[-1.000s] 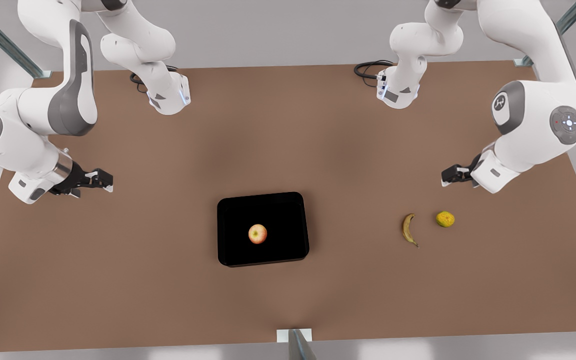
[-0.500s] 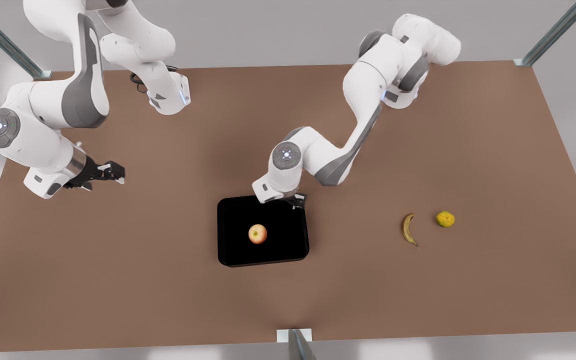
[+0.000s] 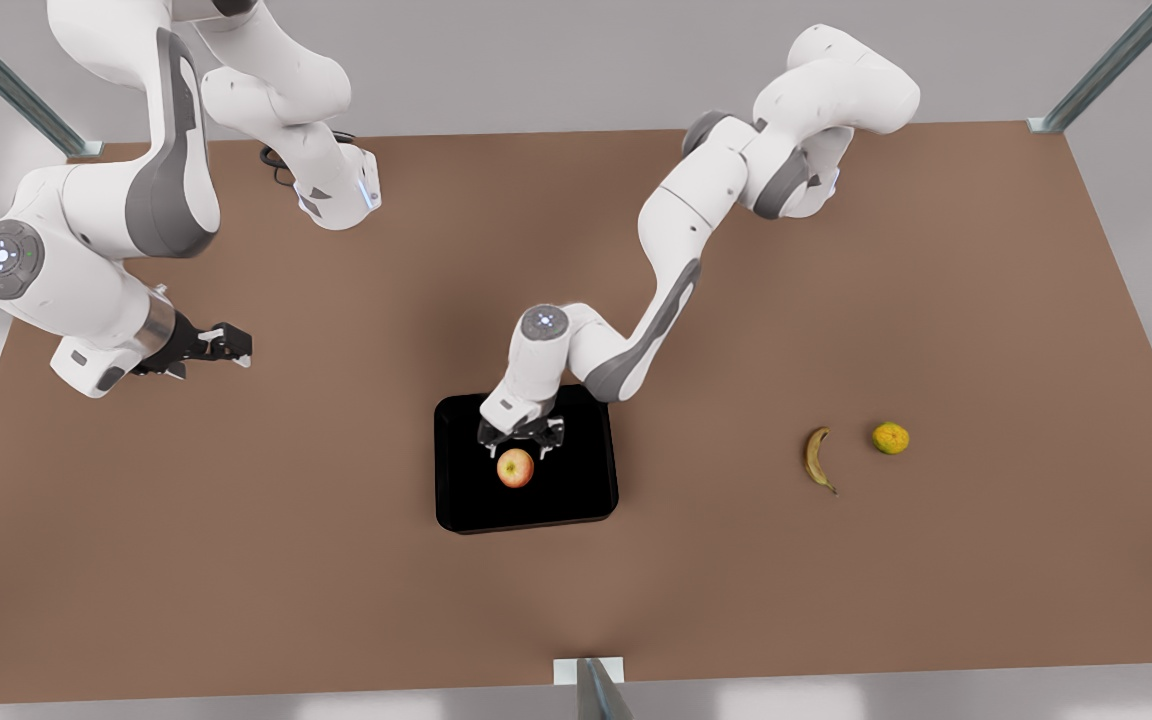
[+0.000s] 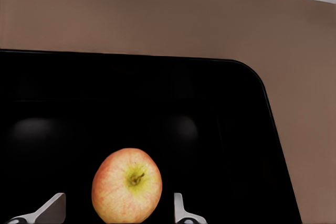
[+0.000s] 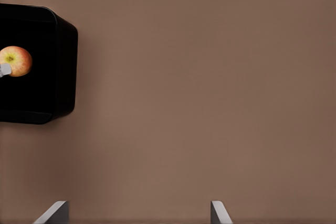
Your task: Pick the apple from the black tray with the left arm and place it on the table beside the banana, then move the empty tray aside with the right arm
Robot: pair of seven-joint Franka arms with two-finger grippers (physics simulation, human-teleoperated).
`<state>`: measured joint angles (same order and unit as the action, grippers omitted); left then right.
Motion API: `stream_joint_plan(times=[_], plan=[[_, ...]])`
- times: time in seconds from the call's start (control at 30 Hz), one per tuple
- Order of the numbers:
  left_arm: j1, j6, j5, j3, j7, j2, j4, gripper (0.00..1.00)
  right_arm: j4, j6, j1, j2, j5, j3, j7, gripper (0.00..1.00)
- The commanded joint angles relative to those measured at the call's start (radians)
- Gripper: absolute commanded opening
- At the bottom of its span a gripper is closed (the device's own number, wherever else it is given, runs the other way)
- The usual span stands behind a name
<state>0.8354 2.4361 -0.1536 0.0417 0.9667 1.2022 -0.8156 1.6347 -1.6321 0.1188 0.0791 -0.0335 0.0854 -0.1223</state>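
Left gripper [image 3: 522, 441], black and two-fingered, hangs over the far half of the glossy black rectangular tray [image 3: 456, 495], just beyond the small round red-and-yellow apple [image 3: 515, 467]. Its jaws are spread wide and hold nothing; from the left wrist view the two pale fingertips [image 4: 179, 209] stand on either side of the apple [image 4: 127, 185], each a little apart from the skin. The apple sits upright, stem dimple showing, near the middle of the tray [image 4: 231, 129], which lies in the centre of the matt brown tabletop [image 3: 836, 600]. The white jointed arm carrying this gripper reaches in from its base at the far right of the front view.

Right gripper [image 3: 224, 345] waits off to the front view's left, well apart from the tray, held above bare tabletop with its fingers parted and empty. Its wrist camera looks across the brown surface [image 5: 210, 103] to the tray's rounded corner [image 5: 63, 66] and the apple [image 5: 17, 61] inside it.

Well to the front view's right of the tray lie the small curved yellow-brown banana [image 3: 817, 457] and, just beside it, a bumpy yellow-green round citrus fruit [image 3: 890, 438], the two not touching.
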Motion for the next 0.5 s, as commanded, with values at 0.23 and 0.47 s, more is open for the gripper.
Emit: stream_joint_plan(times=[0.23,0.47], plan=[[0.028,0.025,-0.039,0.055,0.218,0.054,0.042,1.00,-0.001,0.001,-0.002,-0.001,-0.002,0.001,0.019,1.00],[0.039,-0.022,-0.052,0.058,0.254,0.071,0.079,1.00,-0.001,0.001,-0.002,0.001,-0.002,0.002,0.019,1.00]])
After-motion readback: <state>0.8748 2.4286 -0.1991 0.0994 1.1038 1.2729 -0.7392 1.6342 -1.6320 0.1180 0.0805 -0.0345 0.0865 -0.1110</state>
